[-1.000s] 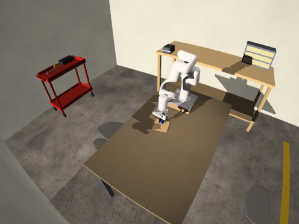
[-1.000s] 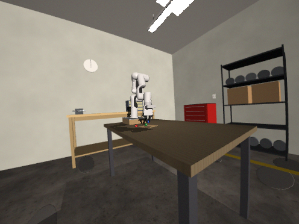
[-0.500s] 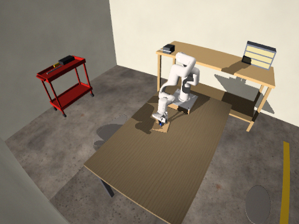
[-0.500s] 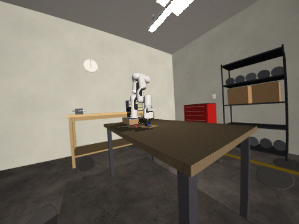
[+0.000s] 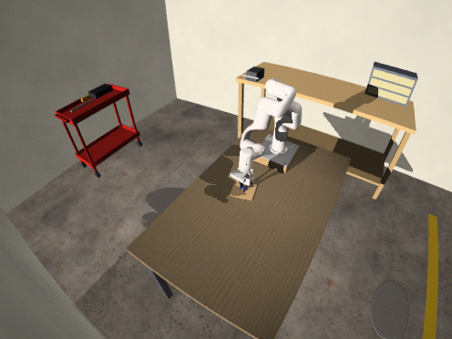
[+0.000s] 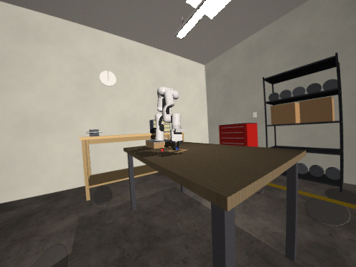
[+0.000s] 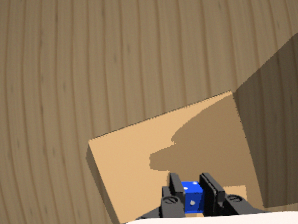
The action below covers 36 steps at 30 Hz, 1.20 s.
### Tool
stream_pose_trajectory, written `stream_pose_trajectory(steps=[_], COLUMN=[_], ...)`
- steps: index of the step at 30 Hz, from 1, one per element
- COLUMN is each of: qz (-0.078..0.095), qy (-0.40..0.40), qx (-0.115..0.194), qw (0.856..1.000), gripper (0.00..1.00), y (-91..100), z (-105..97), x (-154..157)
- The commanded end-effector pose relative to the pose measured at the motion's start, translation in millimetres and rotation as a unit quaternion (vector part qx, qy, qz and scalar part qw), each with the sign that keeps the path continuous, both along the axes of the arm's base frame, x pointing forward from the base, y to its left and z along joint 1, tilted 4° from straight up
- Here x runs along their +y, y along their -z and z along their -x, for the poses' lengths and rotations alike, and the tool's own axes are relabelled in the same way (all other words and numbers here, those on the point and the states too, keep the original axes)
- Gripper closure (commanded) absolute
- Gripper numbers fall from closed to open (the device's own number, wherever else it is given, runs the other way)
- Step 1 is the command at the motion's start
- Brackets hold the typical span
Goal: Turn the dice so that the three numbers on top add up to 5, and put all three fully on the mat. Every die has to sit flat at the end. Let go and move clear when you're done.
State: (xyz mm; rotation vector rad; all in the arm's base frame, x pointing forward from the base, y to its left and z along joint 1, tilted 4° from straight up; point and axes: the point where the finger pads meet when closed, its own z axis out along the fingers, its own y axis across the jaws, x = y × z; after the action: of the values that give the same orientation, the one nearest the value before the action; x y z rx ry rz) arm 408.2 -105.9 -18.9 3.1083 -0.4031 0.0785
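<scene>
We note the gripper (image 7: pixel 192 197) clamped on the blue die (image 7: pixel 192 195), above the mat (image 7: pixel 133 163) near the bench's (image 5: pixel 255 255) robot-side edge.

Blue die (image 7: pixel 192 196), tan mat (image 7: pixel 133 163), dark striped wood.

Low in the wrist view, the die is bright blue with small white pips, between black fingers under a white gripper (image 7: pixel 192 204) body. The mat is plain light tan, half darkened by shadow. The table (image 7: pixel 100 50) is brown with fine darker grain lines. Centre of the exterior view, a red die (image 6: pixel 162 150) shows as a small red speck.
</scene>
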Motion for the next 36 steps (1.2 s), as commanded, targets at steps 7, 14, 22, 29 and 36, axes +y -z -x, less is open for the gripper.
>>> stream_pose_trajectory(steps=[7, 14, 22, 29, 36], qz=[0.000, 0.000, 0.000, 0.000, 0.000], qy=[0.000, 0.000, 0.000, 0.000, 0.000], qx=[-0.002, -0.002, -0.002, -0.002, -0.002], qw=[1.000, 1.000, 1.000, 1.000, 1.000], gripper=[0.85, 0.85, 0.85, 0.85, 0.85], y=[-1.0, -1.0, -0.9, 0.7, 2.3], z=[-1.2, -1.2, -1.2, -1.3, -1.4], x=[-0.3, -0.3, -0.3, -0.3, -0.3])
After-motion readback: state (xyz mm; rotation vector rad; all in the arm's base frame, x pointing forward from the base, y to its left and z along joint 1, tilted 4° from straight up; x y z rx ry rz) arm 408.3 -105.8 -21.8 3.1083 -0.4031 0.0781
